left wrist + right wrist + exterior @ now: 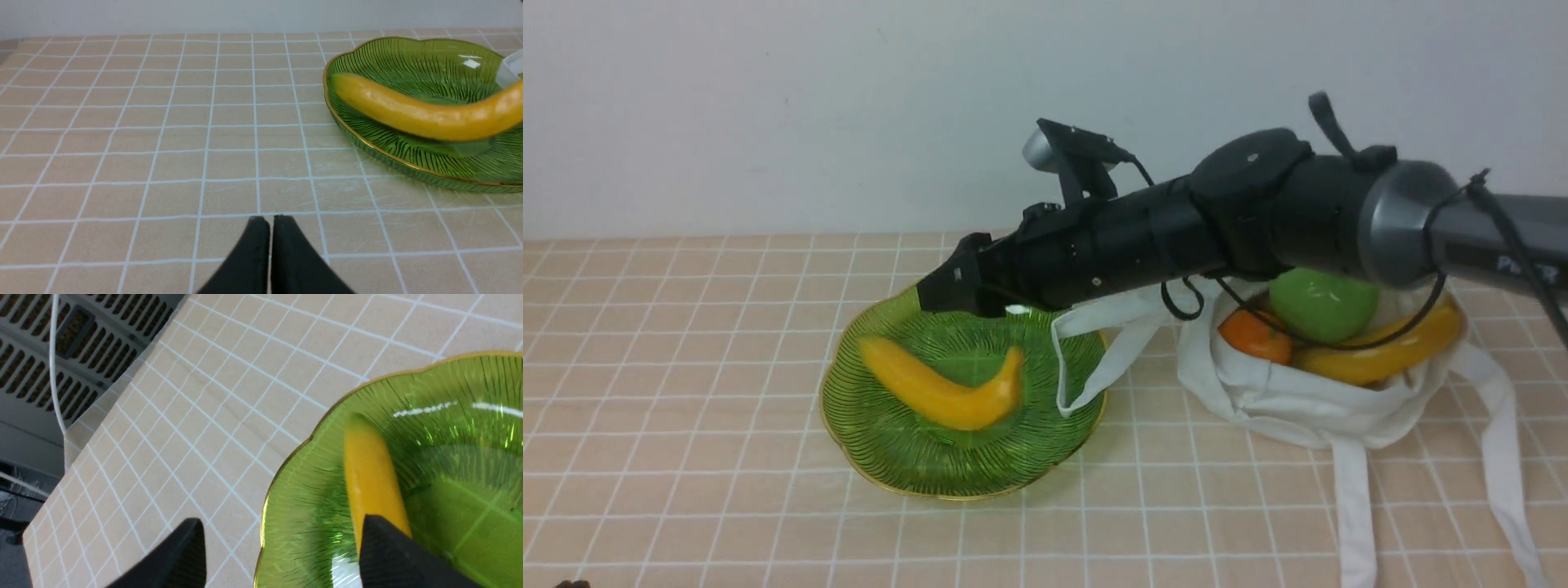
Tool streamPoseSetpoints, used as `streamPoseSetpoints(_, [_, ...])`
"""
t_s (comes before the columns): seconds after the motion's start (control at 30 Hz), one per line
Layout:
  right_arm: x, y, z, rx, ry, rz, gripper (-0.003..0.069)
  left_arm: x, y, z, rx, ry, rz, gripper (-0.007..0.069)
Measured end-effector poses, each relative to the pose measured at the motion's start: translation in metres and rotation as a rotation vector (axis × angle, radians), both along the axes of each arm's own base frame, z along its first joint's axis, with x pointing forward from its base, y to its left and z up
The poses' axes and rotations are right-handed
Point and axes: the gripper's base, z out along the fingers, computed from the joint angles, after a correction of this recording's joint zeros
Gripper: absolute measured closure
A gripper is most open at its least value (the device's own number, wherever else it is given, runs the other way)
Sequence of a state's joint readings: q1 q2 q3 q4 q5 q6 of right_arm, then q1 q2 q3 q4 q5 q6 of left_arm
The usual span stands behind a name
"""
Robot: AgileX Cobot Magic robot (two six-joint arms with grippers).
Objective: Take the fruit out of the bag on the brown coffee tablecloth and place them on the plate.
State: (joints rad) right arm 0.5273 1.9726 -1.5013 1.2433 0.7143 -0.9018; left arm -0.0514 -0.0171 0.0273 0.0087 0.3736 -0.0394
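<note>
One yellow banana [939, 392] lies in the green plate [890, 457] on the brown tablecloth [686, 367]. My right gripper [931, 294] hovers open and empty over the plate's far rim. In the right wrist view the right gripper [282, 535] has its jaws wide apart above the banana [367, 482] and the plate [449, 437]. The white bag [1307, 408] sits to the right and holds a green apple [1319, 306], an orange [1255, 335] and a second banana [1380, 347]. My left gripper [270, 222] is shut and empty, low over bare cloth left of the plate [408, 61].
One bag strap [1086, 359] loops over the plate's right rim. Two more straps [1356, 523] trail toward the front edge at the right. A white wall stands behind the table. A grey vented unit [61, 355] lies past the table's edge.
</note>
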Motion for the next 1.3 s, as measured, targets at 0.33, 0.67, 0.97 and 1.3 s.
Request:
streamPoseSetpoints(0.33, [-0.057, -0.107, 0.146, -0.25, -0.244, -0.154, 0.0589, 0.0, 0.0, 0.0, 0.0, 0.0, 0.0, 0.0632])
streamPoseSetpoints(0.67, [-0.205, -0.219, 0.224, -0.382, -0.421, -0.662, 0.067, 0.0, 0.0, 0.0, 0.0, 0.0, 0.0, 0.0632])
streamPoseSetpoints(0.97, [-0.335, -0.283, 0.149, -0.04, -0.791, -0.919, 0.0671, 0.0, 0.0, 0.0, 0.0, 0.0, 0.0, 0.0632])
streamPoseSetpoints(1.3, [-0.353, -0.289, 0.081, 0.075, -0.849, -0.944, 0.0671, 0.0, 0.0, 0.0, -0.001, 0.0, 0.0, 0.0632])
